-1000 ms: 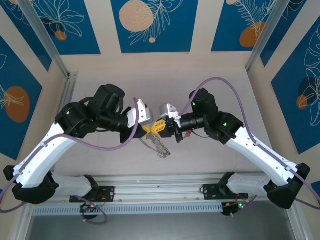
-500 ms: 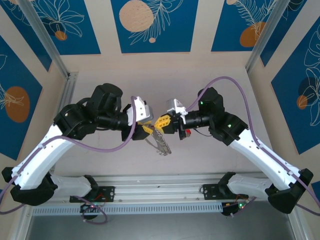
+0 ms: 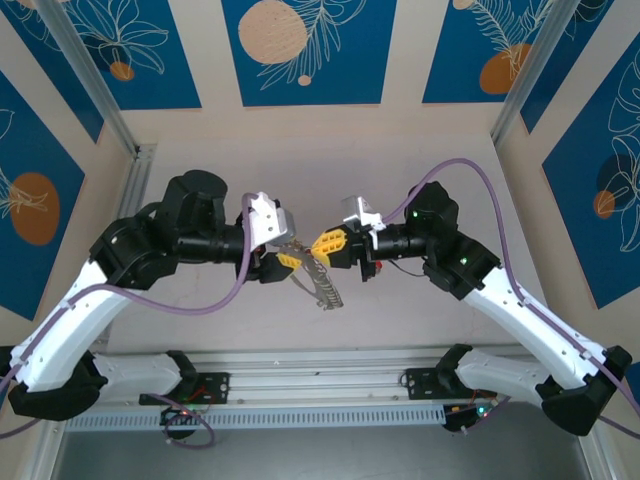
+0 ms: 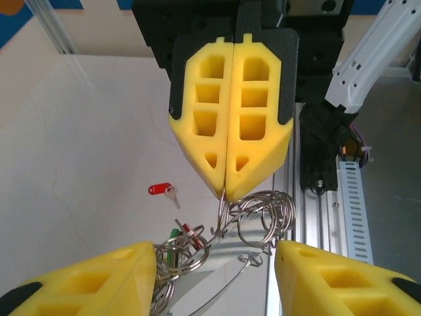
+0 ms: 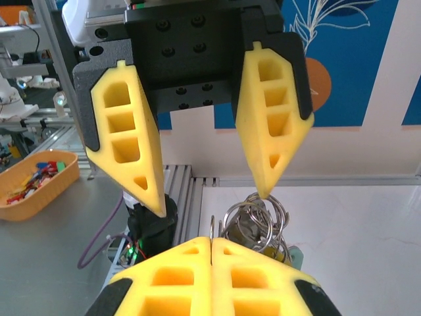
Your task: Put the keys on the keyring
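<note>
Right gripper (image 4: 225,192) pinches the keyring (image 3: 322,285) mid-air; left gripper (image 5: 209,201) faces it, jaws parted.

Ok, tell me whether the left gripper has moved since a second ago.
Yes. The left gripper has risen a little.

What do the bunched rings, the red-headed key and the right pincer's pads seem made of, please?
The rings look like polished steel wire: silver, glinting. The red-headed key seems to have a glossy plastic head and a silver metal blade. The right pincer has pads of matte yellow plastic or rubber, moulded with hollow cells.
</note>
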Motion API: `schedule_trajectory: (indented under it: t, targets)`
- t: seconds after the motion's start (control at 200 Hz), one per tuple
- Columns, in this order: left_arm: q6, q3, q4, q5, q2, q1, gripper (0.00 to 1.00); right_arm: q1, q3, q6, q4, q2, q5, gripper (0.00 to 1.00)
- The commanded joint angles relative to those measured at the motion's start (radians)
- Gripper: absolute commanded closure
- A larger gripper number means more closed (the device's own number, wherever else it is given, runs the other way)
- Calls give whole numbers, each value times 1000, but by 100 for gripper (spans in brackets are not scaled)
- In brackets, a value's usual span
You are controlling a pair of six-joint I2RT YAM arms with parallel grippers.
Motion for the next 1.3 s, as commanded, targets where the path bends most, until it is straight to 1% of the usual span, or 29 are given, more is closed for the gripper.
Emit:
schedule_trajectory:
  t: [0.0, 0.045, 0.145, 0.235, 0.47, 0.575, 0.63, 0.705, 0.78, 0.87, 0.995, 1.21, 1.295]
  targets:
    - [-27, -7, 40, 27, -51, 19, 49, 1, -27, 78, 132, -32, -7, 100]
    - [-29, -2, 33, 22, -53, 21, 51, 2, -40, 100, 161, -37, -5, 100]
    - [-41, 4, 28, 40, -48, 22, 60, 4, -60, 134, 209, -42, -4, 100]
    - [-49, 8, 36, 64, -35, 21, 64, 6, -70, 147, 231, -41, -2, 100]
    - [-46, 50, 26, 113, 26, 20, 64, 21, -91, 181, 328, -17, 7, 100]
    - [-45, 50, 30, 120, 38, 21, 66, 26, -101, 189, 353, -11, 10, 100]
    - [-43, 47, 32, 113, 38, 21, 71, 26, -103, 191, 356, -9, 12, 100]
    - [-41, 42, 36, 113, 34, 21, 79, 25, -106, 192, 356, -10, 13, 100]
    - [-41, 40, 36, 114, 36, 21, 83, 26, -108, 191, 357, -10, 14, 100]
    - [-40, 39, 35, 123, 42, 21, 93, 25, -108, 189, 357, -8, 17, 100]
    - [-36, 40, 32, 128, 40, 20, 100, 23, -112, 195, 370, -8, 22, 100]
    - [-28, 39, 19, 152, 34, 21, 100, 22, -114, 204, 379, -2, 27, 100]
    - [-29, 37, 21, 151, 31, 21, 100, 22, -107, 200, 353, -2, 46, 100]
